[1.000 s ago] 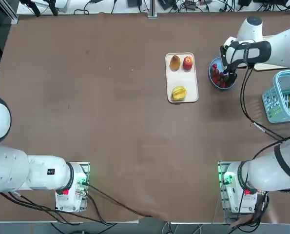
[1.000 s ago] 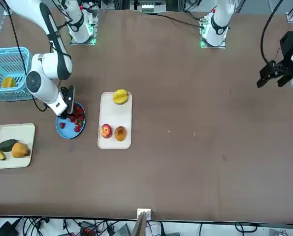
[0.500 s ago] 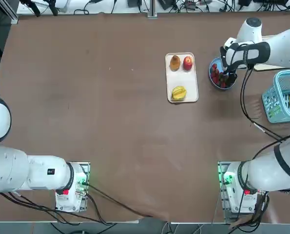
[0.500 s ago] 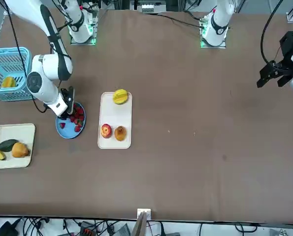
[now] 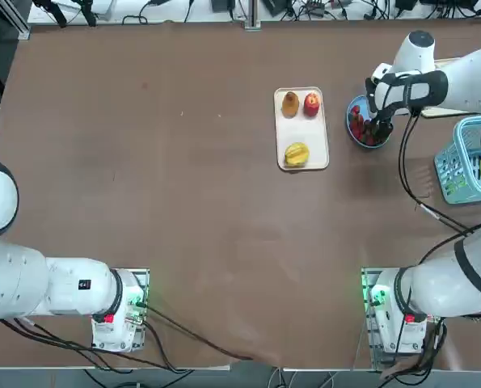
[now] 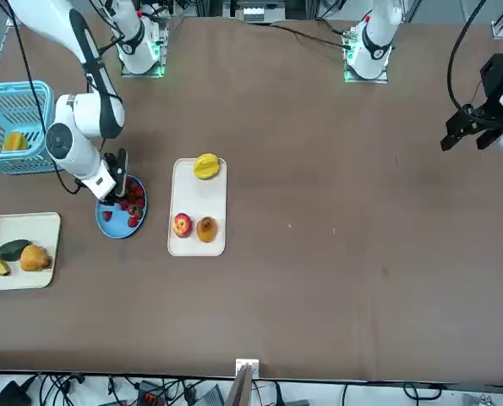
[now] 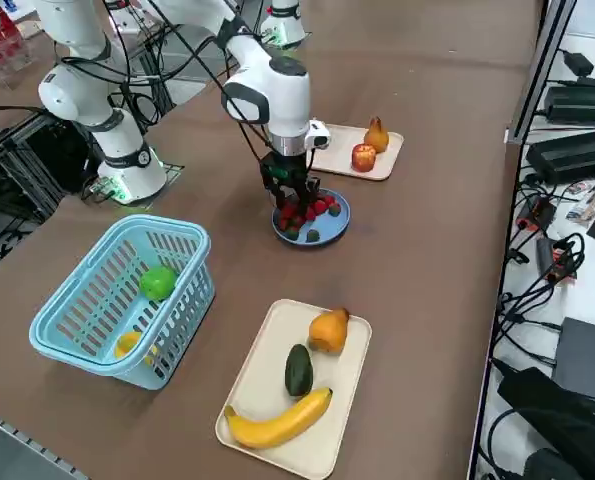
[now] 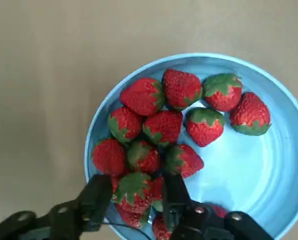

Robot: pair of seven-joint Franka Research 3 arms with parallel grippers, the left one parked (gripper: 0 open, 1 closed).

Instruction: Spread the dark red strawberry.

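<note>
The right pincer (image 8: 137, 196) is over the round blue plate (image 8: 249, 170), its fingers apart, with strawberries between them; whether they touch any is hard to tell. The small red green-capped strawberries (image 8: 163, 126) crowd the plate, some partly hidden by the fingers. In the top view, the arm covers part of the plate on the brown counter (image 5: 208, 202).

A brown table (image 5: 216, 226) carries a blue plate (image 7: 344, 228). Beside the plate lies one white tray (image 6: 183, 250); another white tray (image 7: 356, 372) and a light-blue basket (image 7: 72, 345) sit near it.
</note>
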